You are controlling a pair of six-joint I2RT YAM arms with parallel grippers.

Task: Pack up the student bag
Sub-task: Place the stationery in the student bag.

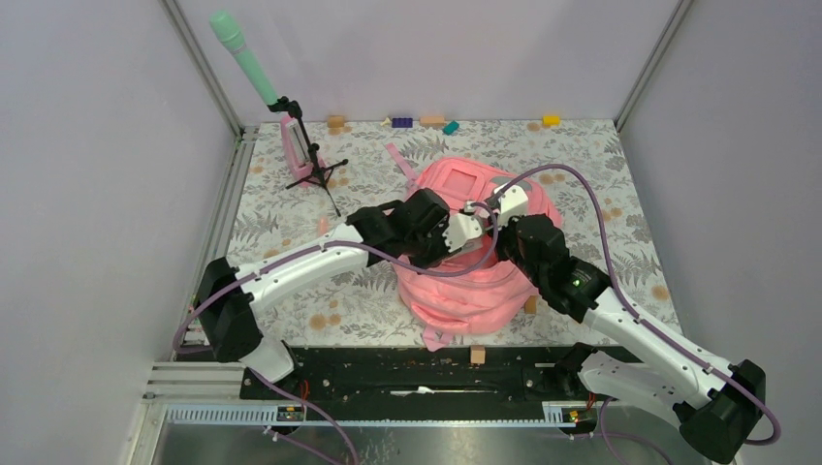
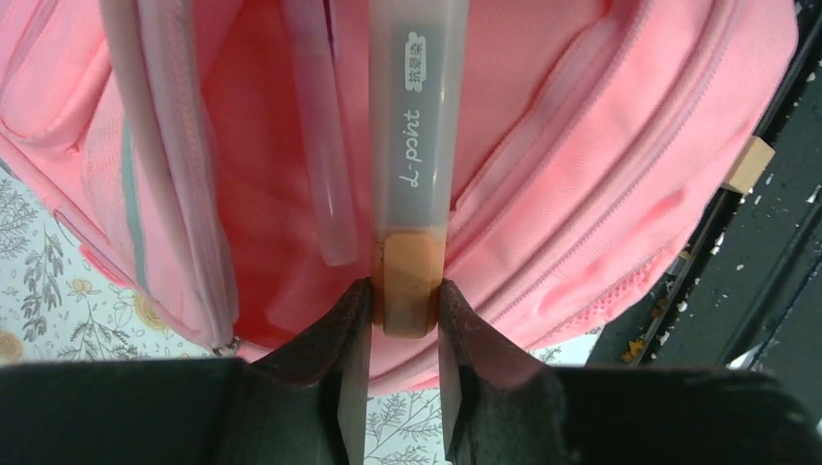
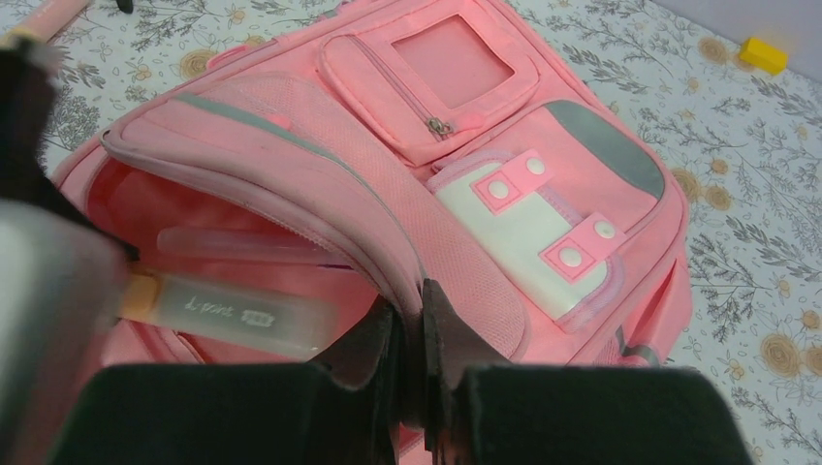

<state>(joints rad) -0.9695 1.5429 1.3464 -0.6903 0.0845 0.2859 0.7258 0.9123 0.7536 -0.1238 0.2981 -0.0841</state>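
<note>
The pink student bag (image 1: 467, 293) lies in the middle of the table with its main compartment open. My left gripper (image 1: 472, 221) is shut on the orange end cap (image 2: 407, 281) of a translucent grey tube (image 2: 417, 126) marked "L-point", whose far end reaches into the bag's opening (image 2: 271, 194). A second, thinner translucent tube (image 2: 315, 145) lies inside beside it. My right gripper (image 3: 415, 300) is shut on the edge of the bag's upper flap (image 3: 320, 184) and holds it up. Both tubes show under the flap in the right wrist view, the grey tube (image 3: 242, 312) and the thinner tube (image 3: 233, 242).
A green microphone (image 1: 247, 58) on a black stand and a pink metronome (image 1: 294, 145) stand at the back left. Small blocks line the back wall, among them a yellow one (image 1: 551, 120). Wooden blocks (image 1: 477, 355) lie near the black front rail (image 1: 388, 373).
</note>
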